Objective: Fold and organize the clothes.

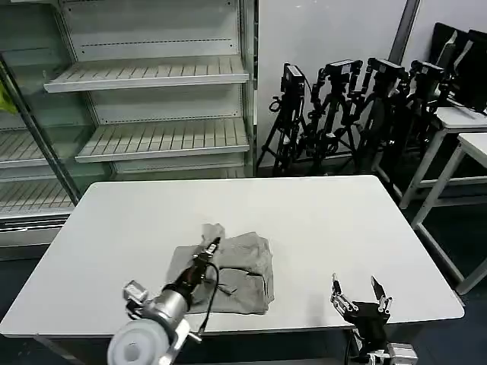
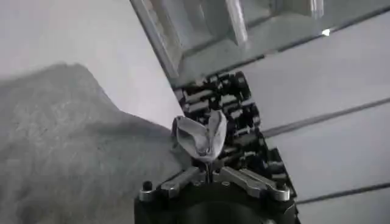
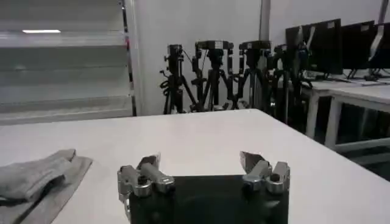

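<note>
Right gripper (image 1: 359,293) at near table (image 1: 319,220) edge, fingers spread wide, holding nothing. Left gripper (image 1: 211,248) pinched tight on raised fold of grey shirt (image 1: 236,277); shirt lies folded in a rough rectangle mid-table, near front edge. No readable writing.

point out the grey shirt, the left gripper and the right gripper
grey shirt (image 1: 242,268): head view, flat middle of the fabric
left gripper (image 1: 210,247): head view, tip pinching a shirt fold
right gripper (image 1: 360,291): head view, between its open jaws

Left gripper (image 1: 212,245) clamped, right gripper (image 1: 360,293) agape.
</note>
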{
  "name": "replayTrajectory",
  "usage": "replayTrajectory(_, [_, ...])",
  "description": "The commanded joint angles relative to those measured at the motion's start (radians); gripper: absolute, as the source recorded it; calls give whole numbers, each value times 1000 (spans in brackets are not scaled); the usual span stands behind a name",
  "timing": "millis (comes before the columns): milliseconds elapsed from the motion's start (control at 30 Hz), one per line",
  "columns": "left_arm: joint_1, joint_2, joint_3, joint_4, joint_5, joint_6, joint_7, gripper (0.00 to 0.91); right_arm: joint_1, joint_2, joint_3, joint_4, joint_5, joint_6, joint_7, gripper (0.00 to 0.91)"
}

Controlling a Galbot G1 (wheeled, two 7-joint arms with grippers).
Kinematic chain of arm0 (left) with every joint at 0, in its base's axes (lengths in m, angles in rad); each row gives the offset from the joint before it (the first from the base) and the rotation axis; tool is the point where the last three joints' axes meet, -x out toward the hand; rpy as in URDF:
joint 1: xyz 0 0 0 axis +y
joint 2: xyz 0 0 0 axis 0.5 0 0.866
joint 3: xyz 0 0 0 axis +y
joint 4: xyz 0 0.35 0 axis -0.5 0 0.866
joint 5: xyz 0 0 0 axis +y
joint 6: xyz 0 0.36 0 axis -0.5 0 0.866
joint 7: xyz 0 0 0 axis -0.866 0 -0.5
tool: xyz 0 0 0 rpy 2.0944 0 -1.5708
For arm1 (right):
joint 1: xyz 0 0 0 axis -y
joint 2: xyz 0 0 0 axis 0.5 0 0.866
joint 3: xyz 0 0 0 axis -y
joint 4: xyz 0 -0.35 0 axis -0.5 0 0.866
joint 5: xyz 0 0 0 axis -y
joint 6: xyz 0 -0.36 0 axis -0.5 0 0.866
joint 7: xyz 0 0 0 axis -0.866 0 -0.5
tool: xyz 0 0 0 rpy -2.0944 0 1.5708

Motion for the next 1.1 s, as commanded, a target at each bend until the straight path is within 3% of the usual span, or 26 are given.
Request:
replayTrajectory(33, [-37,-74,121,62,134,4,29,907,-6,1,2,-5,0,3,0,907])
replayTrajectory(433, [69,2,65,-126,141,42,46,907,8,3,-9,-8,1,2,-1,907])
replayTrajectory(533, [92,64,7,-160,144,60,46,907,12,2,-9,-11,5,2,-1,907])
replayTrajectory(600, [119,151,-69,-163,219,114,49,907,16,1,-10,-18,6,3,-1,907])
replayTrajectory(700, [184,251,-112,-151,391,114,85,907,19,2,-18,-24,6,5,-1,907])
replayTrajectory(867, [257,374,-196,-133,361,115,164,907,29,-3,-25,-32,8,5,-3,907])
replayTrajectory(1100, [238,468,-277,-54,187,118,205,907,28,-10,-16,-40,15,5,-5,907])
